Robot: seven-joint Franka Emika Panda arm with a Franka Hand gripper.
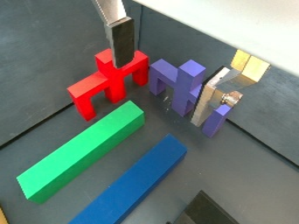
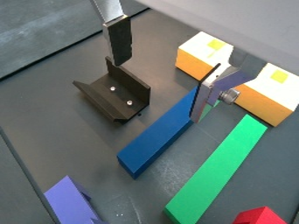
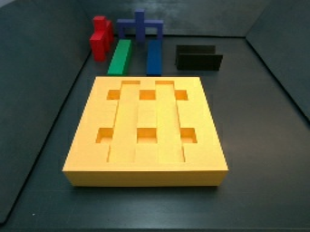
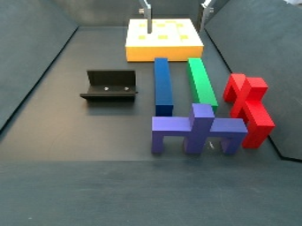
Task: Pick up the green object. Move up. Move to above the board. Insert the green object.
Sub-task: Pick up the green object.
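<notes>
The green object [image 4: 203,81] is a long bright-green bar lying flat on the dark floor beside a blue bar [image 4: 162,84]. It also shows in a side view [image 3: 121,57] and in both wrist views [image 1: 84,150] [image 2: 219,171]. The board [image 3: 148,165] is a large yellow-orange block with six square holes; it also shows in a side view [image 4: 134,39] and partly in both wrist views [image 2: 201,58] [image 1: 247,67]. My gripper [image 4: 177,7] is open and empty, high over the green and blue bars, well apart from the green object. Its fingers [image 1: 121,44] [image 2: 118,39] are spread wide.
A red block [image 4: 248,108] and a purple piece [image 4: 197,131] stand by the far end of the bars, also in a wrist view [image 1: 107,83] [image 1: 177,83]. The black fixture [image 4: 109,86] stands beside the blue bar, also in a wrist view [image 2: 114,94]. Dark walls enclose the floor.
</notes>
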